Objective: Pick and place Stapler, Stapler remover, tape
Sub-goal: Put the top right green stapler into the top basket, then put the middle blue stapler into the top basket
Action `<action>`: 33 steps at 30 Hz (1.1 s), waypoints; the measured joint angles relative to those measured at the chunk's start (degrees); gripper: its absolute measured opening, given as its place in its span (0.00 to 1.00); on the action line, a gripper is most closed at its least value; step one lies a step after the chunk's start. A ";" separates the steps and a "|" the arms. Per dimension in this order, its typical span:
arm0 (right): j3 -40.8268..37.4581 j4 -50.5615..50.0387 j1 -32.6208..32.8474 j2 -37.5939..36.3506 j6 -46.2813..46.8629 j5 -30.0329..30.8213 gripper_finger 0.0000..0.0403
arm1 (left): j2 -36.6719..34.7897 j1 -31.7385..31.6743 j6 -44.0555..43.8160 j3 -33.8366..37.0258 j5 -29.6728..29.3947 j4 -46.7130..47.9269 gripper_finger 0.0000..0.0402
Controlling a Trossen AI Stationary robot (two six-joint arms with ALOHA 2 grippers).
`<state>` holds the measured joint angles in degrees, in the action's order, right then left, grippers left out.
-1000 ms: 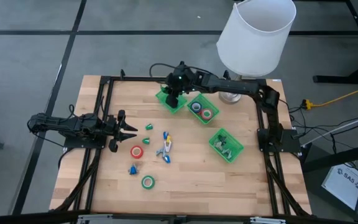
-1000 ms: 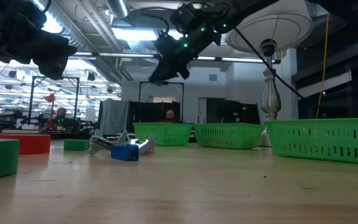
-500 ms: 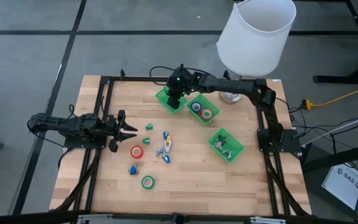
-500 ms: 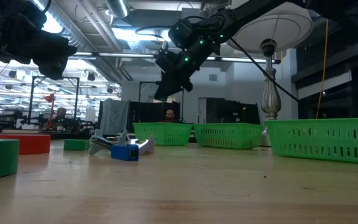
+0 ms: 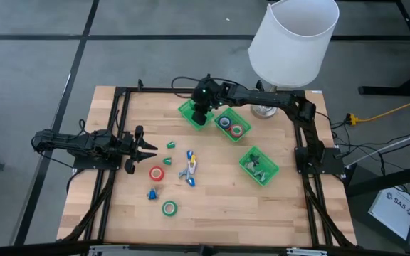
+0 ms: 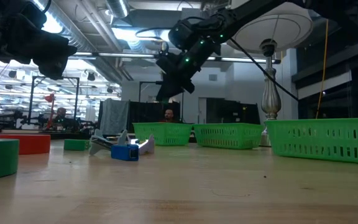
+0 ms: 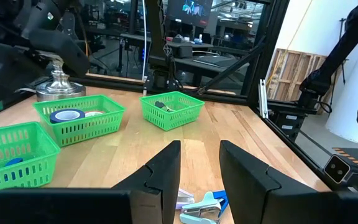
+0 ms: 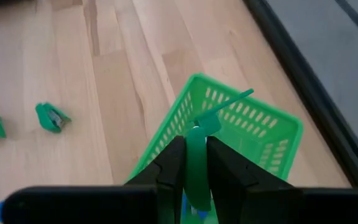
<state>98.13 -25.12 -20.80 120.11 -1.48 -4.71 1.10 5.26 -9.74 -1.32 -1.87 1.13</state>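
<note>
My right tool [image 8: 189, 163] is clamped on a green stapler [image 8: 197, 158], hanging long-axis down, with the tray [image 8: 272, 134] right underneath.

Only the letters "SAS" could be read, on a white box [image 5: 394, 208] lying on the floor.

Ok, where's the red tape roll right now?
In the high view, the red tape roll lies on the table's left half, just ahead of the left tool, beside the small green stapler remover.
</note>
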 joint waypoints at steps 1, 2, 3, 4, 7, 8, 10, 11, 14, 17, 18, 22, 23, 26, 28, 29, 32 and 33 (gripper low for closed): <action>0.00 -0.72 0.00 0.00 -0.04 0.00 0.15 | 0.01 -0.02 -0.02 -0.02 0.00 0.00 0.27; 0.00 -1.29 0.00 0.00 -0.14 0.00 0.15 | 0.02 -0.01 0.00 -0.01 0.01 0.00 0.27; 0.00 -1.91 0.02 0.00 -0.26 0.00 0.15 | 0.00 0.00 -0.02 0.00 0.00 0.00 0.27; 0.00 -2.48 0.00 0.00 -0.26 0.00 0.15 | 0.02 0.00 0.00 -0.02 0.00 0.00 0.27; 0.00 -3.02 0.00 0.00 -0.45 0.03 0.15 | 0.01 0.00 0.00 -0.01 0.01 0.00 0.27; 0.00 -2.95 0.00 0.00 -0.44 0.02 0.16 | 0.01 0.00 -0.01 -0.01 0.01 0.00 0.27; 0.00 -2.84 0.00 0.00 -0.46 0.04 0.17 | 0.00 -0.01 0.00 -0.02 0.00 0.00 0.27; 0.00 -2.85 0.00 0.00 -0.46 0.07 0.18 | 0.02 0.00 0.00 -0.02 0.02 0.00 0.27; 0.00 -2.84 0.00 0.00 -0.46 0.17 0.22 | 0.00 -0.02 -0.02 -0.02 0.02 0.00 0.27; 0.00 -2.89 0.00 0.00 -0.41 0.17 0.27 | 0.01 -0.01 -0.01 -0.01 0.00 0.00 0.27; 0.00 -2.95 0.00 0.00 -0.20 0.17 0.29 | 0.01 0.00 -0.02 0.00 0.01 0.00 0.27; 0.00 -3.03 0.00 0.00 3.15 0.15 0.38 | 0.00 -0.02 0.00 0.00 0.02 0.00 0.27; 0.00 -3.02 0.00 0.00 3.98 0.16 0.40 | 0.00 0.00 -0.01 -0.02 0.00 0.00 0.27; 0.00 -3.04 0.24 0.00 6.09 0.09 0.46 | 0.00 0.00 -0.02 0.00 0.00 0.00 0.27; 0.00 -3.07 1.02 0.00 9.03 -0.25 0.47 | 0.01 -0.01 0.00 -0.01 0.01 0.00 0.27; 0.00 -3.20 1.63 0.00 10.46 -0.26 0.48 | 0.00 0.00 -0.01 -0.01 0.00 0.00 0.27; 0.00 -3.96 4.21 0.00 12.98 -1.06 0.48 | 0.02 0.00 0.00 0.00 0.02 0.00 0.27; 0.00 -4.30 5.25 0.00 13.14 -1.30 0.48 | 0.00 0.00 0.00 -0.02 0.00 0.00 0.27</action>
<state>98.13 -29.43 -15.55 120.11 11.66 -6.01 1.10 5.26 -9.74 -1.34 -1.87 1.13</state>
